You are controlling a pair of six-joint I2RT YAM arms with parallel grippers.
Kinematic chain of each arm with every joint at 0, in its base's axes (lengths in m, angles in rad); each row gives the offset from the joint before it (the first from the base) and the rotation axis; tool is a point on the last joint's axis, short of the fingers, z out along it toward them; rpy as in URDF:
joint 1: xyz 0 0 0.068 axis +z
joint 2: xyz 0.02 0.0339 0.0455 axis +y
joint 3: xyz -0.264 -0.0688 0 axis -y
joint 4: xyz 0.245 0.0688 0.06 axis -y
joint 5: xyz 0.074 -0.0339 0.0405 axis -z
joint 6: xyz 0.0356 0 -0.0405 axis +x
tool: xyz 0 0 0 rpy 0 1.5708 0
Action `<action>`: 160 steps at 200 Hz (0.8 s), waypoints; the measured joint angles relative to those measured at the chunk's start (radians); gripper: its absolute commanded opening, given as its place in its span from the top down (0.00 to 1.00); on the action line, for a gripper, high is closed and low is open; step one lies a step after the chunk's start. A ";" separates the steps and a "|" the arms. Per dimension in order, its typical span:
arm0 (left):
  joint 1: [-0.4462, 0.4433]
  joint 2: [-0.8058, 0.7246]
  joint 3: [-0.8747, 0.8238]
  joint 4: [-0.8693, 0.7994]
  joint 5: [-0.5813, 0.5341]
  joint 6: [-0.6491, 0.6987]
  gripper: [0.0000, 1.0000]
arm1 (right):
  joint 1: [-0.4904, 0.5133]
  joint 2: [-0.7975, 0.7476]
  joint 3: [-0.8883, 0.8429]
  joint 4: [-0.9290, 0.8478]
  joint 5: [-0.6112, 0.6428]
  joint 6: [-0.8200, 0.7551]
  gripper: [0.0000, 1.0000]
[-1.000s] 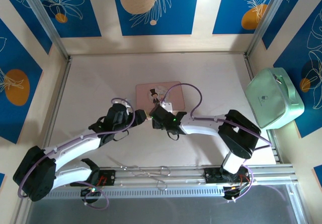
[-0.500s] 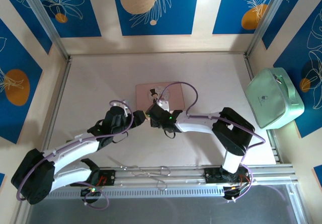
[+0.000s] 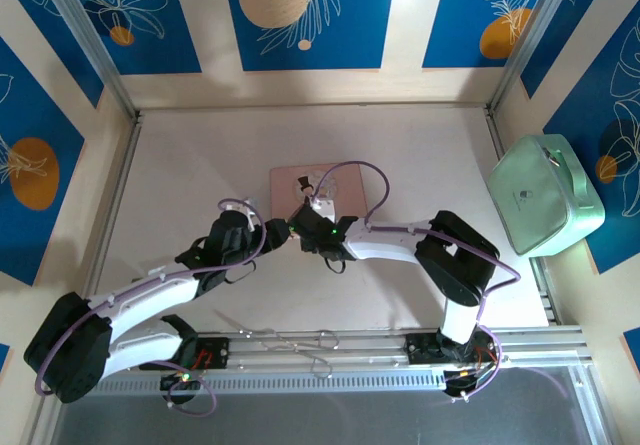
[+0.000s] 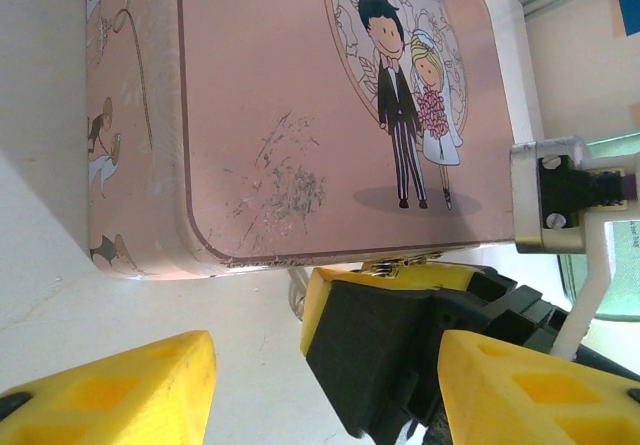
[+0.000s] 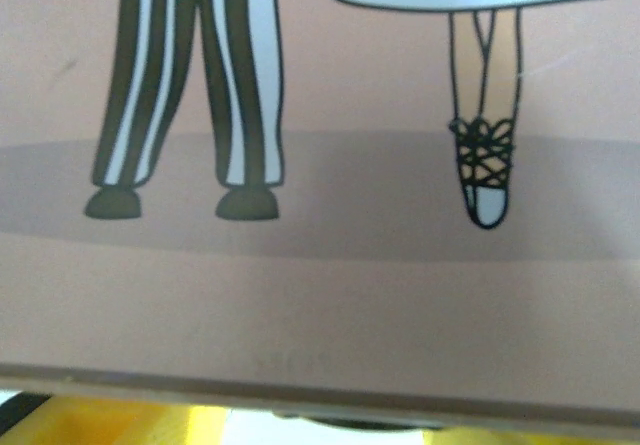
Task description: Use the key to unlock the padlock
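- The table (image 3: 200, 165) carries a mint-green case (image 3: 545, 197) at its right edge and a pink box (image 4: 260, 95) near its middle, a little toward the far edge.
- Both arms reach in to the box's near edge. The left gripper (image 3: 278, 231) stands just off that edge, its yellow fingers (image 4: 110, 385) spread wide with nothing between them.
- The right gripper (image 3: 303, 217) sits right against the near edge, between the left fingers in the left wrist view. I cannot tell whether its jaws are closed or what they pinch (its own camera sees little beyond the printed lid).
- A small metal clasp (image 4: 400, 261) shows on the box's near rim, just above the right gripper.
- The padlock and the key cannot be made out. I judge the padlock hangs at that clasp, behind the right gripper. A pale metal sliver (image 4: 296, 297) beside it may be the shackle.
- Step in hand, as I judge it: working at the lock. Next calls for steadying the padlock with the left fingers while the right lines up and turns the key.
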 measured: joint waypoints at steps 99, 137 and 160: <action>0.000 0.000 -0.030 0.040 0.000 -0.005 0.40 | -0.002 0.022 0.031 -0.040 0.003 -0.002 0.69; 0.000 0.000 -0.042 0.044 0.000 -0.007 0.41 | -0.002 0.024 0.040 -0.064 0.002 0.000 0.73; 0.000 0.000 -0.051 0.051 0.000 -0.007 0.41 | -0.002 0.029 0.057 -0.089 -0.003 0.003 0.76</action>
